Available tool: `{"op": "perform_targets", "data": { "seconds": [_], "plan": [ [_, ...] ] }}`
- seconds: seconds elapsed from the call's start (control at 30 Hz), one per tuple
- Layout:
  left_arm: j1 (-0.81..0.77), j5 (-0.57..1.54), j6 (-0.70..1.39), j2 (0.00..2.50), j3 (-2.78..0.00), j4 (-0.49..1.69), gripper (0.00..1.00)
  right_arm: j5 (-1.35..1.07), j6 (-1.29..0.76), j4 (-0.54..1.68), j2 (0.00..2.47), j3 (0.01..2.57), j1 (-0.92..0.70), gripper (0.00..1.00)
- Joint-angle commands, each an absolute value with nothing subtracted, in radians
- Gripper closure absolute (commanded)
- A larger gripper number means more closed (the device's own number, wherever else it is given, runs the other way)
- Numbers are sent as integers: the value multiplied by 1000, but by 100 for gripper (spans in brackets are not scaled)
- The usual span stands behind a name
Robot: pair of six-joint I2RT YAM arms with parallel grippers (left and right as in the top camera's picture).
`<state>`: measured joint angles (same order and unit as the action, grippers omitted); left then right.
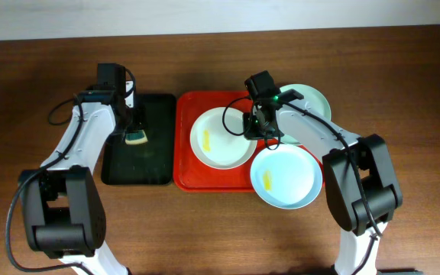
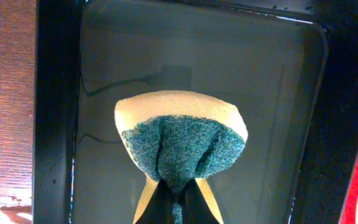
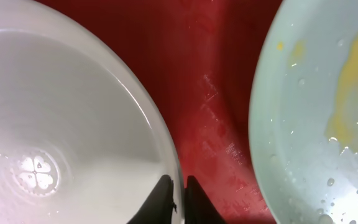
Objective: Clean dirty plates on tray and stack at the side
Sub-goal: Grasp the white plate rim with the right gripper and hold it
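Fingertips of the right gripper [image 3: 178, 200] stand at a narrow gap with the rim of the white plate [image 3: 61, 124] pinched between them, one finger inside the lip and one outside, a hold that looks meant to steady or tilt the plate for wiping rather than to carry it off flat. Across a strip of bare red tray [image 3: 210, 93] a smeared plate [image 3: 309, 124] lies apart from the white one, wet with drops and streaked yellow; from this view I cannot tell whether it is the mint or the blue one. From overhead the white plate [image 1: 221, 137] sits in the left half of the tray [image 1: 186, 179] with a yellow mark left of its centre, the mint green plate [image 1: 312, 99] lies at the far right corner half under the right arm, and the blue plate [image 1: 285, 177] overhangs the near right corner onto the bench [image 1: 205, 229], also marked yellow. No plate is stacked at the side yet, so the cleaning appears barely begun. The left gripper [image 2: 178, 194] is closed tight on a sponge [image 2: 179, 137], squeezing its green scouring face into a fold, and holds it over the black tray [image 2: 55, 93] beside the red tray's left edge, probably to wet it in what seems a shallow film of water before wiping the held plate
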<state>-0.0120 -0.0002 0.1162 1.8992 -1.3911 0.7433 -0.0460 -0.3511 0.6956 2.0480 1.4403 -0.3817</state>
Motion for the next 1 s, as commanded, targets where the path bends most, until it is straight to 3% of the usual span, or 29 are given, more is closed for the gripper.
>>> {"op": "perform_targets", "data": {
  "seconds": [0.0,0.43,0.5,0.67,0.83,0.97],
  "plan": [
    [-13,5,101,1899,-1388,741,100,-48,-344,701,2062,1457,-386,90],
    [-13,5,101,1899,-1388,741,100,-44,-345,670,2065,1419,-386,90],
    [-13,4,101,1899,-1388,741,100,-44,-345,676,2065,1419,-386,95],
    [-13,5,101,1899,-1388,741,100,-44,-346,697,2065,1418,-386,96],
    [-13,5,100,1899,-1388,741,100,-123,-505,730,2065,1419,-378,96],
    [-13,5,100,1899,-1388,741,100,-206,-511,734,2065,1419,-381,96]
  ]
}}
